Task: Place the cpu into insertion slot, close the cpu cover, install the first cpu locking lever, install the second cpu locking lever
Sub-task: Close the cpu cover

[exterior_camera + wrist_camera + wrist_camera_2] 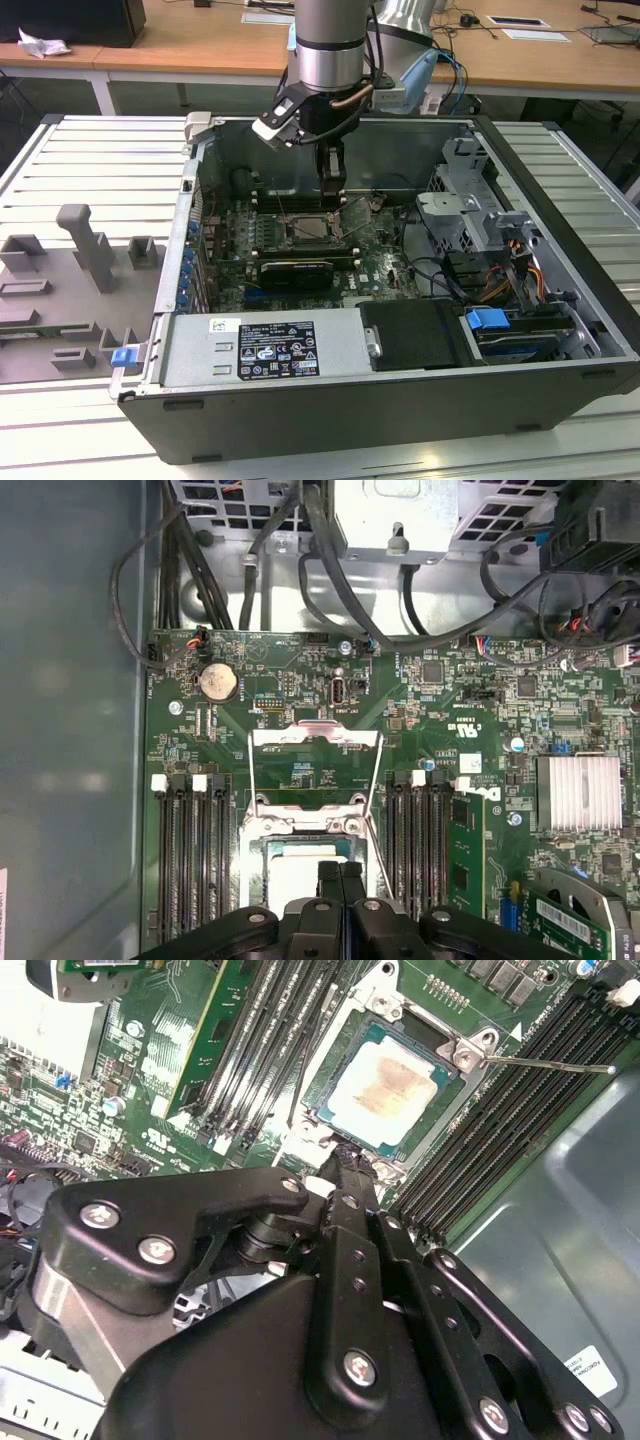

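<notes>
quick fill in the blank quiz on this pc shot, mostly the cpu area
1. The cpu lies in its ___ on the green board.
2. The cpu cover stands ___, leaving the cpu's top bare.
3. The gripper hangs over the cpu with its fingers ___ and nothing held.

Missing words: socket; open; shut

The exterior view looks down at a slant into the open computer case (330, 420), standing well back. Both wrist views hang close above the motherboard (300, 680), the second seemingly tilted, sharing the cpu (385, 1085) in its socket (252, 865)
</notes>
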### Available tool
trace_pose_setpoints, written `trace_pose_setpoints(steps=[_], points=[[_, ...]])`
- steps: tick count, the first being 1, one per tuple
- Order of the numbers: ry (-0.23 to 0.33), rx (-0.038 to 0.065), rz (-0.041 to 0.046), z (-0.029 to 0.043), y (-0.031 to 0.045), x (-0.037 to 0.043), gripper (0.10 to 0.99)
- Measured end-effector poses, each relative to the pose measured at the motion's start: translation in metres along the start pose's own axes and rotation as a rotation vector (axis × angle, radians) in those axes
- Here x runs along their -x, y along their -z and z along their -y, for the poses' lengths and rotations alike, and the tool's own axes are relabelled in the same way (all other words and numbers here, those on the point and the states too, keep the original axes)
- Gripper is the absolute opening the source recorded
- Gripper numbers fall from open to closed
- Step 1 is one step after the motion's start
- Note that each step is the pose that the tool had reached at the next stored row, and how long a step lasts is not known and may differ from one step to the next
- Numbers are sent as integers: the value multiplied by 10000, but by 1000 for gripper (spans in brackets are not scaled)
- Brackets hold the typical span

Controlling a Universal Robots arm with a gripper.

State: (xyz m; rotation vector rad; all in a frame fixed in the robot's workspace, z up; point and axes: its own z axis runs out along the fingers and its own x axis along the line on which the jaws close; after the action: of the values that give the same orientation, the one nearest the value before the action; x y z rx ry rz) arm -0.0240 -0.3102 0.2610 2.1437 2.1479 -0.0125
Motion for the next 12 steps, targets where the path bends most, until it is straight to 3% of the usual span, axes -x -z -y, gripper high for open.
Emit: trace_pose_setpoints(steps=[7, 12], points=[[3, 0, 65, -64, 6, 1, 106], [7, -23, 90, -170, -1, 1, 106]])
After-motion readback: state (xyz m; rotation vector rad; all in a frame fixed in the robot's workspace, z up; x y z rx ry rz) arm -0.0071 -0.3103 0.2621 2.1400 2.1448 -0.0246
